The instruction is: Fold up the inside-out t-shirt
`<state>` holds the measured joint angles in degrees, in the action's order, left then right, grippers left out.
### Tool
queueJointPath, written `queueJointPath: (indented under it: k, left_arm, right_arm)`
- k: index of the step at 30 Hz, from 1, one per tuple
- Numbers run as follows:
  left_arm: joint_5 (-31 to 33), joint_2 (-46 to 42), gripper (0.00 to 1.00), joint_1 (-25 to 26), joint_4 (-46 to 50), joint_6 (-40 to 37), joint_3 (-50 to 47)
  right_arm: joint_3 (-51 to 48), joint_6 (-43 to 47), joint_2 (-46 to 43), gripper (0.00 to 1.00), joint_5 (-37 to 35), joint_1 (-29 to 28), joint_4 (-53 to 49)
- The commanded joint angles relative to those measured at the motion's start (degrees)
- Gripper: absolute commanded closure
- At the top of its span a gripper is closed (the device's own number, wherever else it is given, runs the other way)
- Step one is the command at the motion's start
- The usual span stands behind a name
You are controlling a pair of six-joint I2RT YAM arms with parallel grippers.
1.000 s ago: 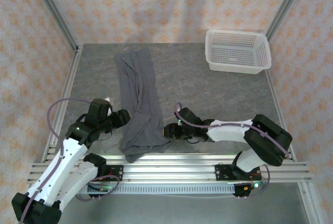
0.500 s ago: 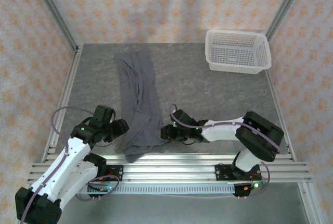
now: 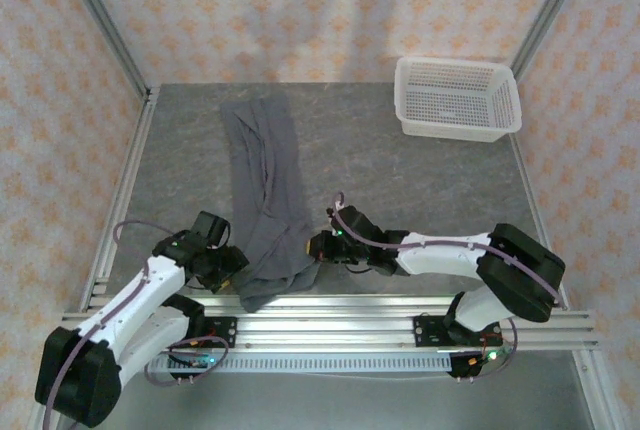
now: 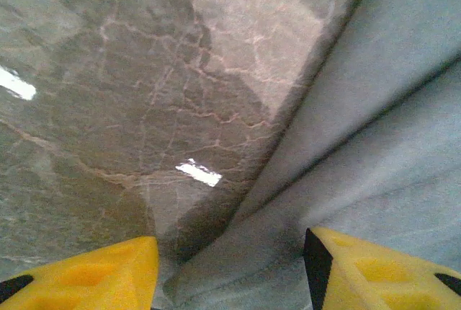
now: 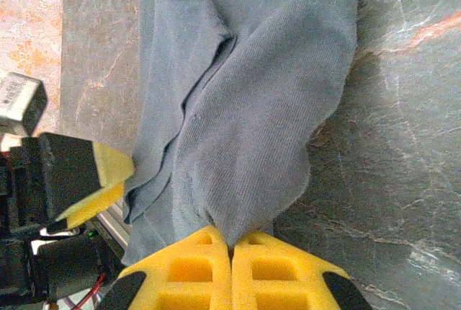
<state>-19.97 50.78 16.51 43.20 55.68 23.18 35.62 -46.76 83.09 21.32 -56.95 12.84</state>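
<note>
The right gripper [image 5: 232, 246] is clenched on the right edge of the t-shirt [image 3: 265, 190]. The left gripper [image 4: 230, 259] gapes astride the opposite edge, probably to match that hold. The t-shirt lies in a long strip on the table [image 3: 420, 180].

1. Left arm [image 3: 125, 305]: white shells, black joints, and a lilac cable looping beside it.
2. Right arm [image 3: 440, 258]: the same white and black, with a lilac cable along the top.
3. Left fingers [image 4: 382, 270]: yellow pads with black corners.
4. Right fingers [image 5: 189, 272]: yellow pads with moulded rectangular recesses.
5. Bases [image 3: 195, 335]: black, with small green lights near them.
</note>
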Motion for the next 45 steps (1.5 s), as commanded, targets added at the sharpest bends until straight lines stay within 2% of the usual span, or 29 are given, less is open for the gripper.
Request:
queueJointPath:
  k: [1, 8, 13, 16, 23, 30, 33, 38, 42, 45]
  left_arm:
    - [-2.36, 1.07, 0.43, 0.47, -2.46, 1.31, -0.46]
    - [-6.43, 1.0, 0.48, 0.45, -8.72, 4.8, -2.83]
    - [-6.96, 2.29, 0.54, 0.54, -10.0, 5.58, -3.49]
    - [-8.01, 2.21, 0.6, 0.53, -12.16, 7.08, -3.92]
    - [-9.55, 2.04, 0.84, 0.61, -14.76, 8.43, -3.27]
    - [-12.07, 0.4, 0.91, 0.63, -16.75, 8.71, -2.66]
    - [-11.04, -0.76, 0.99, 0.63, -15.56, 7.97, -2.57]
    - [-10.72, -0.68, 1.0, 0.61, -13.96, 6.4, -3.93]
    - [-6.26, -3.03, 1.0, 0.65, -6.78, 2.85, -2.41]
    - [-9.55, -6.07, 1.0, 0.79, -8.92, 1.76, -2.16]
  right_arm:
    - [0.25, -0.25, -0.47, 0.98, -2.25, 0.22, -1.27]
    - [0.0, -0.59, -0.15, 0.98, -3.02, 0.21, -1.7]
    - [0.32, -0.46, -0.25, 0.98, -4.15, 0.24, -2.96]
    - [0.33, -0.59, -0.24, 0.98, -4.34, 0.21, -3.01]
    - [0.29, -0.83, -0.26, 0.99, -4.89, 0.21, -2.81]
    - [0.24, -0.78, -0.75, 0.99, -5.23, 0.18, -3.18]
    - [0.0, -0.92, -0.74, 0.99, -5.66, 0.18, -3.02]
    - [-1.23, -2.05, -1.17, 1.0, -7.12, 0.23, -3.03]
    - [-3.45, -2.1, -3.44, 1.0, -6.82, 0.03, -4.0]
    - [-5.44, -2.82, -7.04, 1.0, -6.44, -0.5, -5.38]
